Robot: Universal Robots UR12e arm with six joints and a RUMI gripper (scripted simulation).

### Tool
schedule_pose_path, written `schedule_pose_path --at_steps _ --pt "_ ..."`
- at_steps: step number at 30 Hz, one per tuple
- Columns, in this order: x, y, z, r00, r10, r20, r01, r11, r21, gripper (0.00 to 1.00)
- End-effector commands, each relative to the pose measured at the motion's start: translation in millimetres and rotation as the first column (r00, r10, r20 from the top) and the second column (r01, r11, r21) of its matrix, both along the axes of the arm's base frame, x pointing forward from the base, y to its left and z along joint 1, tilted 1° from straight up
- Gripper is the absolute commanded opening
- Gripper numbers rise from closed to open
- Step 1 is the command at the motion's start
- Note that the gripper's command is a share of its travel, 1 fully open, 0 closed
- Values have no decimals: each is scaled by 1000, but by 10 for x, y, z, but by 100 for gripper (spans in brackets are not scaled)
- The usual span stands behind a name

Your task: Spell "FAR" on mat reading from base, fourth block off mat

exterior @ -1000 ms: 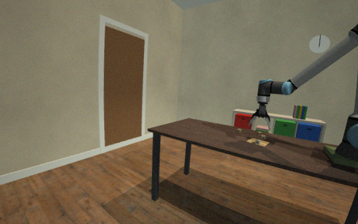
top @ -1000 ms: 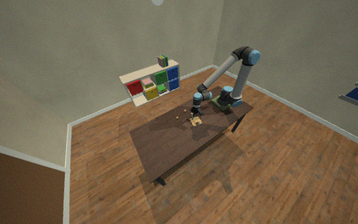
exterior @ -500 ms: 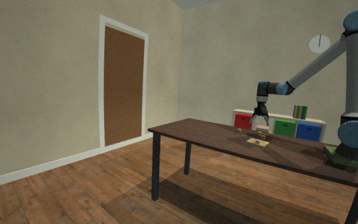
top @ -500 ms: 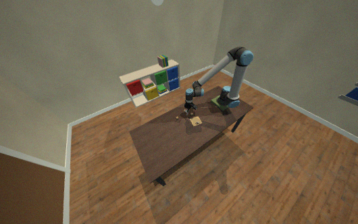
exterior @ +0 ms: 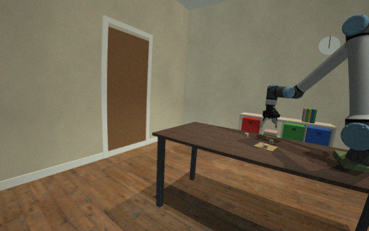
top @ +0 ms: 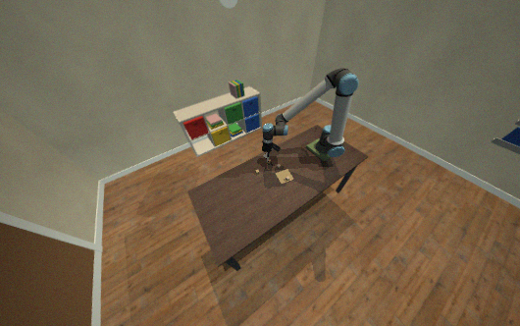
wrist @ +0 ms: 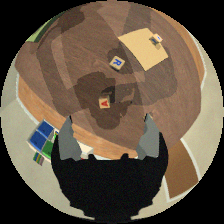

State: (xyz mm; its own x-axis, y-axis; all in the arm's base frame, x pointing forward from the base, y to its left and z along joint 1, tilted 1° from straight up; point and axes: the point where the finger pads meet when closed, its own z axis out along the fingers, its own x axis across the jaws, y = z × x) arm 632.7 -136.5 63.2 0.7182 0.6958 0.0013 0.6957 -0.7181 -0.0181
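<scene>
Holding the tool [top: 268, 158] [exterior: 269, 125] [wrist: 107, 115] released above the worktop [top: 231, 201] [exterior: 209, 136] [wrist: 172, 105]. Probably lining up on the A block [top: 269, 162] [wrist: 104, 103], lying below the tool, nearer than the R block [top: 279, 166] [exterior: 271, 141] [wrist: 117, 63].

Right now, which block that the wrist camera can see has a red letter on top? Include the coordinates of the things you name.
The block with the red A [wrist: 104, 103]. The block beside it has a blue R [wrist: 117, 62], and the block on the mat [wrist: 145, 56] doesn't show red either.

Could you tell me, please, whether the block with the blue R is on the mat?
No, the wrist view shows the R block on the bare table top beside the mat.
</scene>
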Motion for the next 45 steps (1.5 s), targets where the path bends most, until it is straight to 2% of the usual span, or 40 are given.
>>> schedule_pose_path --at_steps 1,8,9,45 --pt "27 -151 4 998 63 5 -63 998 5 100" --pt "15 -157 8 997 73 5 -73 997 4 100" --pt "14 -158 7 997 73 5 -73 997 4 40" --pt "13 -161 4 997 72 5 -72 997 4 40"
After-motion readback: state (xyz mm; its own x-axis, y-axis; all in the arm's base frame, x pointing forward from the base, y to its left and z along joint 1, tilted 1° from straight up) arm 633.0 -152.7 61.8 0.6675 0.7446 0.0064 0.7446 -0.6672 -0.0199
